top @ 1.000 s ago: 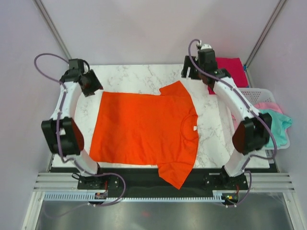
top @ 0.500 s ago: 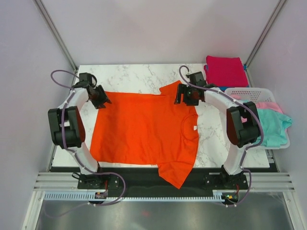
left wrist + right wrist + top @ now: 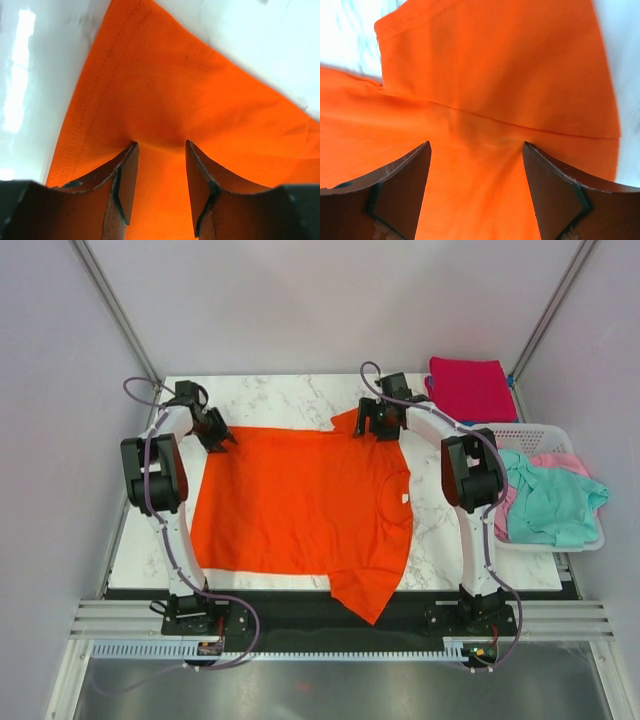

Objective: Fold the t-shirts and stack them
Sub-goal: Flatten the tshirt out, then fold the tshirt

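The orange shirt point(image 3: 300, 505) lies spread flat on the table point(image 3: 280, 400), front up. Its hem is to the left and its collar to the right, and the near sleeve hangs over the near edge. A magenta shirt point(image 3: 470, 388) sits folded at the far right corner. A teal shirt point(image 3: 550, 505) and a pink shirt point(image 3: 565, 458) lie loose in the basket point(image 3: 530, 430) on the right.

The left gripper point(image 3: 222, 437) is down on the far left corner of the orange shirt, at the hem. Seen from its wrist, the jaws stand about half open with the tips pressed on the cloth, which puckers a little in the gap. Nothing is pinched yet. The right gripper point(image 3: 375, 425) is over the far sleeve, where it joins the shoulder. Its jaws are wide open, straddle the sleeve seam and hold nothing.

This looks like a slide of the shirt away from the near edge before the first fold, with both arms set along the far edge of the shirt. The next move probably calls for both jaws to keep pressing on the cloth, without closing yet. The arms would stay low together and push the shirt toward the far side. The push should be even, or the shirt will twist. The overhanging near sleeve could pull the shirt off line.
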Controlling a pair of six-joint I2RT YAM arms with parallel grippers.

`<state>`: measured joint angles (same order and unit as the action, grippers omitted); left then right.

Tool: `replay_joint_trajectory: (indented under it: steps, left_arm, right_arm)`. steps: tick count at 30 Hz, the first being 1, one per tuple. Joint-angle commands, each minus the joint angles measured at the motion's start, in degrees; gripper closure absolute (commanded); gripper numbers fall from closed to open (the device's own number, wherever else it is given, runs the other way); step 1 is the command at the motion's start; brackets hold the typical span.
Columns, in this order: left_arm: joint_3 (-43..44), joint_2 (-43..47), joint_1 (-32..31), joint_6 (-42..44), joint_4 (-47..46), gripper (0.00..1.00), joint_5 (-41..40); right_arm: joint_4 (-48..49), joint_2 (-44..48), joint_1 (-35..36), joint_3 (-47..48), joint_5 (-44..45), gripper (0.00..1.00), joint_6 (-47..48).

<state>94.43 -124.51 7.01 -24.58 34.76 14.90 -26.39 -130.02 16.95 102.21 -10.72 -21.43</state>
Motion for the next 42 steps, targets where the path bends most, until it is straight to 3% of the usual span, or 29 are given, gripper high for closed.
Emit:
replay_joint_trajectory:
  steps: [1, 11, 15, 16, 22, 25, 26, 28, 29, 32, 37, 38, 42]
  left_arm:
    - [7.9, -5.7, 0.0, -1.1, 1.9, 0.50, 1.1]
    - [28.1, -16.3, 0.0, -2.9, 5.2, 0.49, 5.9]
    - [32.3, -11.7, 0.0, -3.0, 6.5, 0.48, 8.8]
    - [31.5, -9.6, -0.1, -2.8, 6.5, 0.48, 9.4]
    - [13.2, 15.7, 0.1, -0.6, 6.2, 0.45, 4.8]
    - [-1.6, 28.8, 0.5, -1.0, 5.1, 0.45, 1.5]
    - [-10.1, 32.4, 0.8, -1.8, 4.4, 0.46, 0.2]
    - [-19.8, 42.7, 1.6, -6.5, 1.5, 0.46, -1.9]
    - [-29.5, 46.1, 2.7, -8.2, 0.2, 0.47, -1.9]
    - [-44.0, 57.9, 3.6, -13.2, -1.9, 0.49, -8.0]
    - [-58.5, 77.4, 4.2, -22.3, -1.8, 0.50, -21.9]
    - [-62.0, 82.5, 4.2, -23.7, -2.0, 0.50, -22.4]
    - [-68.1, 88.4, 4.2, -28.9, -3.4, 0.51, -23.8]
  right_arm:
    - [-3.7, -8.9, -2.6, 8.7, 1.1, 0.18, 0.6]
    - [-5.5, -21.6, -5.3, 31.6, -2.5, 0.17, 0.5]
    - [-0.6, -16.0, -5.7, 29.5, -5.3, 0.19, 1.0]
    - [1.0, -11.2, -5.7, 25.4, -6.0, 0.19, 1.0]
    - [6.6, 7.3, -5.2, 11.6, -7.8, 0.16, 1.1]
    - [6.4, 16.8, -5.0, 3.6, -7.7, 0.15, 0.4]
    - [6.4, 19.3, -4.8, 0.8, -7.7, 0.15, 0.1]
    - [6.9, 27.7, -3.9, -5.5, -7.2, 0.15, -1.6]
    - [7.4, 30.5, -3.3, -12.8, -6.4, 0.15, -2.3]
    - [10.0, 42.1, -0.8, -28.5, -5.4, 0.15, -5.4]
    - [11.7, 61.3, 5.8, -50.5, -4.0, 0.15, -10.2]
    - [11.6, 64.2, 6.7, -53.1, -3.7, 0.15, -12.6]
    - [10.2, 78.7, 8.4, -63.8, -3.9, 0.14, -17.1]
